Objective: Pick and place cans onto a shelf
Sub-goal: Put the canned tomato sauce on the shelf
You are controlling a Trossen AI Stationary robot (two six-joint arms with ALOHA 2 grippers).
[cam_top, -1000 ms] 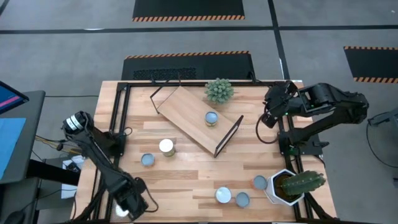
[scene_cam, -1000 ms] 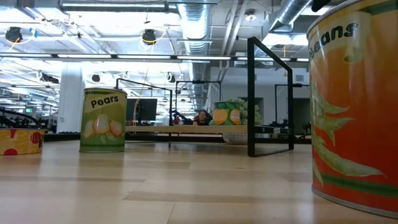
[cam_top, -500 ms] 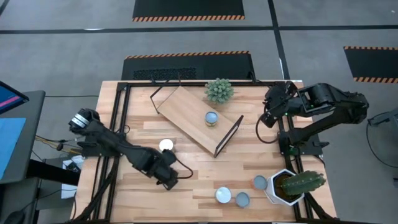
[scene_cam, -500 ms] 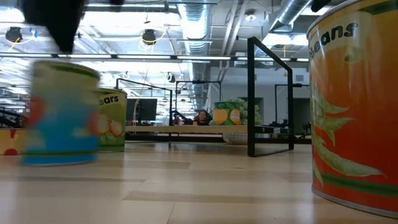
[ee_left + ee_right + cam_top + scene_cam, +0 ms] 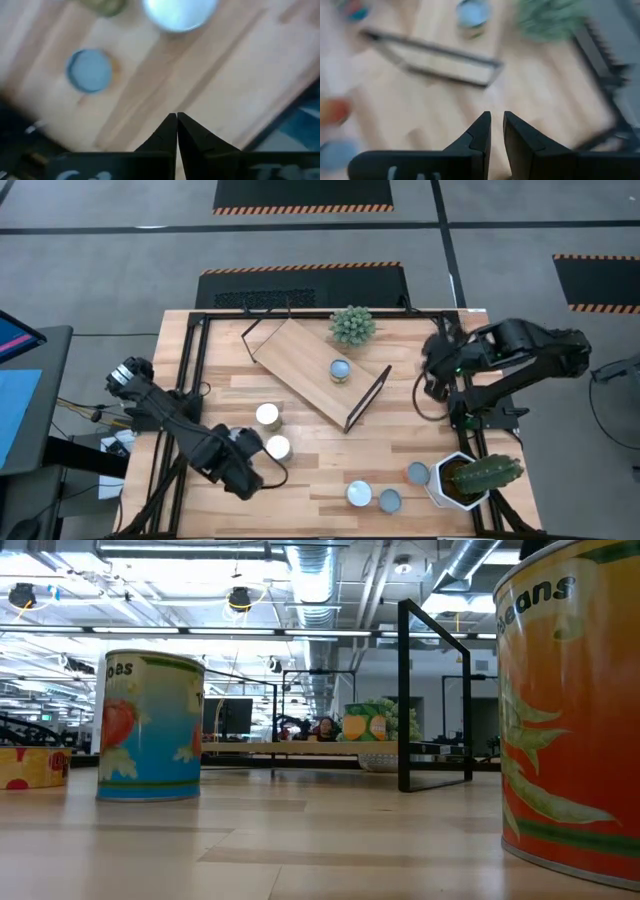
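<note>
Left gripper point(image 5: 245, 470): mine, well above the near-left tabletop point(image 5: 310, 455), fingers point(image 5: 170, 131) pressed together on nothing.

Right gripper point(image 5: 432, 370): mine, at the table's far-right edge beside the shelf, fingers point(image 5: 482, 127) almost together, a thin gap between, holding nothing.

Shelf point(image 5: 305, 365): wooden board with black frame ends, lying diagonally at centre-far.

Cans: one pale-blue-topped can point(image 5: 340, 370) standing on the shelf; two white-topped cans point(image 5: 267, 415) point(image 5: 277, 447) near my left gripper; three cans point(image 5: 359, 494) point(image 5: 390, 500) point(image 5: 418, 473) clustered near-right, beside the white cactus pot point(image 5: 445, 480).

Succulent point(image 5: 352, 325): at the shelf's far edge.
</note>
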